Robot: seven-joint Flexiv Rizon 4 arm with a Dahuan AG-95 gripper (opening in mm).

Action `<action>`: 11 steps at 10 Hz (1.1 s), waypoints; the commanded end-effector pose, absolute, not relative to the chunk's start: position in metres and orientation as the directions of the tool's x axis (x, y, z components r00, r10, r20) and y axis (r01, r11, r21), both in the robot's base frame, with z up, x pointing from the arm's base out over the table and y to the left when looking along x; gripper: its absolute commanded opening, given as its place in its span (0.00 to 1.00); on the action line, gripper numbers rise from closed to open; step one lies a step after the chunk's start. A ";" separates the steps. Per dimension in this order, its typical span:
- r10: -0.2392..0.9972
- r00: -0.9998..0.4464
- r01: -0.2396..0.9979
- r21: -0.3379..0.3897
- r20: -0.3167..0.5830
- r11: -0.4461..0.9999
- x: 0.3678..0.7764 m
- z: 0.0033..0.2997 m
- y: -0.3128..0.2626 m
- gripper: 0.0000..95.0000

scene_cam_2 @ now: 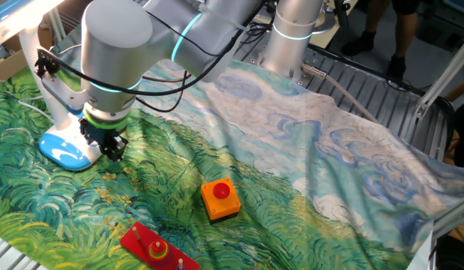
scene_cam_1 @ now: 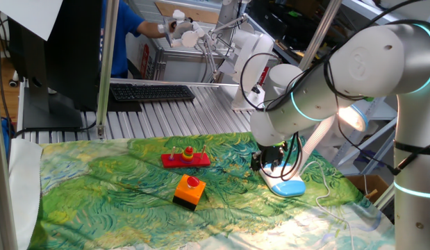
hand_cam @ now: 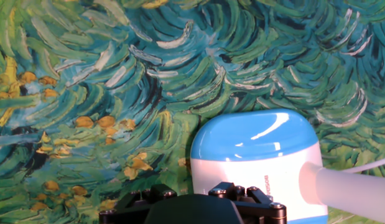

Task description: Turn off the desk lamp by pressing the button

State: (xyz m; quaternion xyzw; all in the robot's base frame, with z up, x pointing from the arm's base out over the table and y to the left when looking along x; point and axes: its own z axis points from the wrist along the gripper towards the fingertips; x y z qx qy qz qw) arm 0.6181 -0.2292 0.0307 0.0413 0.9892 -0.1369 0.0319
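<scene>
The desk lamp stands at the right of the painted cloth. Its white oval base rimmed light blue (scene_cam_1: 287,186) also shows in the other fixed view (scene_cam_2: 64,150) and the hand view (hand_cam: 260,155). Its head (scene_cam_1: 350,118) glows. The white neck (hand_cam: 351,190) rises from the base. I cannot make out the button on the base's white top. My gripper (scene_cam_1: 260,161) hangs low over the cloth, just beside the base's edge (scene_cam_2: 112,146). In the hand view only its black body (hand_cam: 192,202) shows, at the bottom edge. There is a gap between the fingertips.
An orange-yellow box with a red round knob (scene_cam_1: 189,189) sits mid-cloth (scene_cam_2: 220,199). A red board with pegs (scene_cam_1: 185,158) lies behind it (scene_cam_2: 153,247). A keyboard (scene_cam_1: 151,92) and a person are beyond the table. The lamp's cord (scene_cam_1: 326,187) trails right.
</scene>
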 end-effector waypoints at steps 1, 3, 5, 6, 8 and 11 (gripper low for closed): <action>0.074 -0.994 0.092 -0.270 -0.075 0.958 0.617 0.031 -0.228 0.60; 0.078 -0.994 0.096 -0.268 -0.077 0.959 0.617 0.030 -0.228 0.60; 0.081 -0.994 0.098 -0.258 -0.077 0.961 0.616 0.028 -0.230 0.60; 0.083 -0.993 0.100 -0.253 -0.079 0.962 0.615 0.026 -0.231 0.60; 0.082 -0.993 0.100 -0.248 -0.081 0.964 0.614 0.022 -0.232 0.60; 0.087 -0.993 0.105 -0.244 -0.082 0.964 0.614 0.021 -0.233 0.60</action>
